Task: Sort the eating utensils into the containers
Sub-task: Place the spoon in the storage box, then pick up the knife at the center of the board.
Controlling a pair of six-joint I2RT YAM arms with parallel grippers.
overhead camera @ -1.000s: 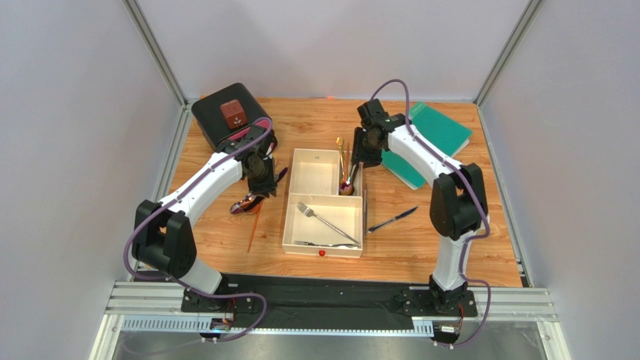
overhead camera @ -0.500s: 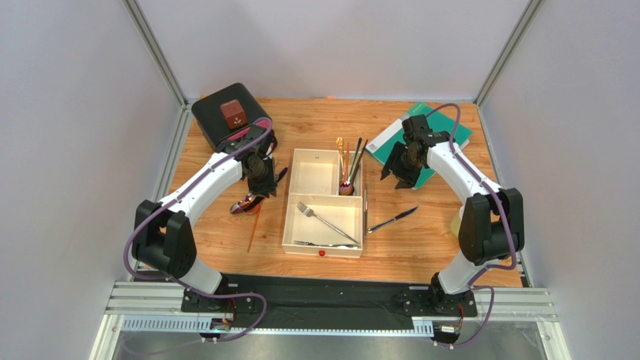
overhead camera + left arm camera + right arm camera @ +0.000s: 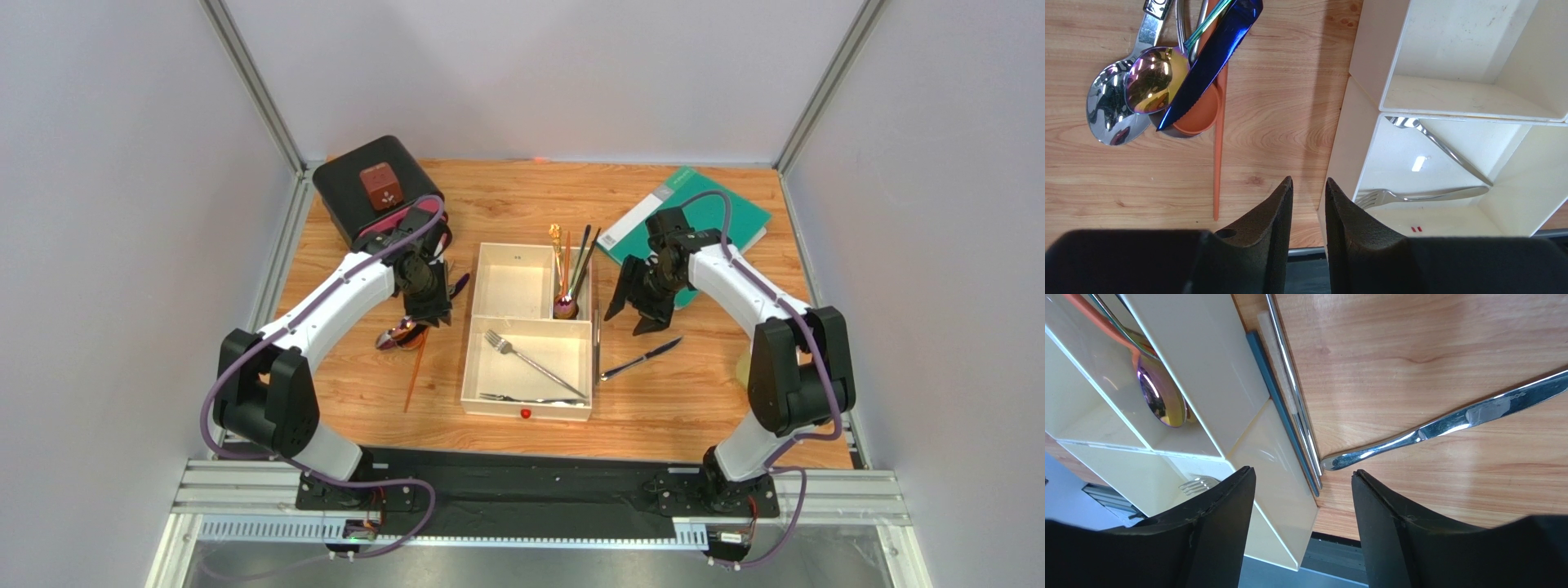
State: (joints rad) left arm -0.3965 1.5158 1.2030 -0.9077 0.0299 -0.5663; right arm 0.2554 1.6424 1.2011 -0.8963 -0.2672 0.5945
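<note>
Just off the tray's (image 3: pixel 467 355) right wall, the right gripper (image 3: pixel 1303 473) hangs with jaws spread wide and empty. Beneath it a silver knife (image 3: pixel 1444 422) lies on the table (image 3: pixel 687 404), its handle end near what look like slim sticks (image 3: pixel 1290 386) pressed along that wall. Left of the tray, the left gripper (image 3: pixel 1309 180) has its jaws parted only narrowly, gripping nothing, over the strip of table between the rim and an orange chopstick (image 3: pixel 1219 153). Silver forks (image 3: pixel 1413 196) lie in the large compartment.
</note>
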